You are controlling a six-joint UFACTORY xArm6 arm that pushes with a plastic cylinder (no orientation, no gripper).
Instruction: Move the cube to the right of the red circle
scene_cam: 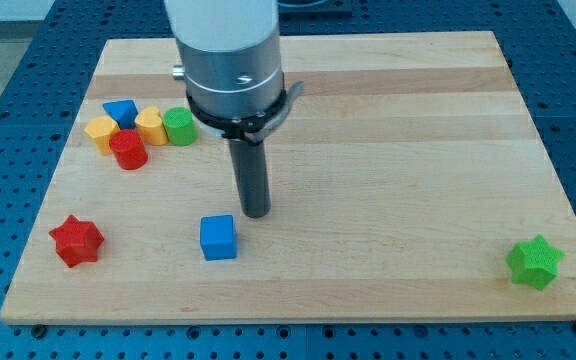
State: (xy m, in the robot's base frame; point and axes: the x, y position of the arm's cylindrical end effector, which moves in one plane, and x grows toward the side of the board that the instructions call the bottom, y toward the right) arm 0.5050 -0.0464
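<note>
A blue cube (218, 238) lies on the wooden board (388, 150) near the view's bottom, left of centre. A red circle block (128, 150) stands at the view's left, in a cluster of blocks. My tip (256, 212) is just above and to the right of the blue cube, a small gap apart from it. The red circle is well to the upper left of the tip.
Around the red circle are a yellow hexagon-like block (100, 132), a blue block (120, 111), a yellow block (150, 125) and a green round block (180, 127). A red star (76, 240) lies at the bottom left. A green star (535, 262) lies at the bottom right.
</note>
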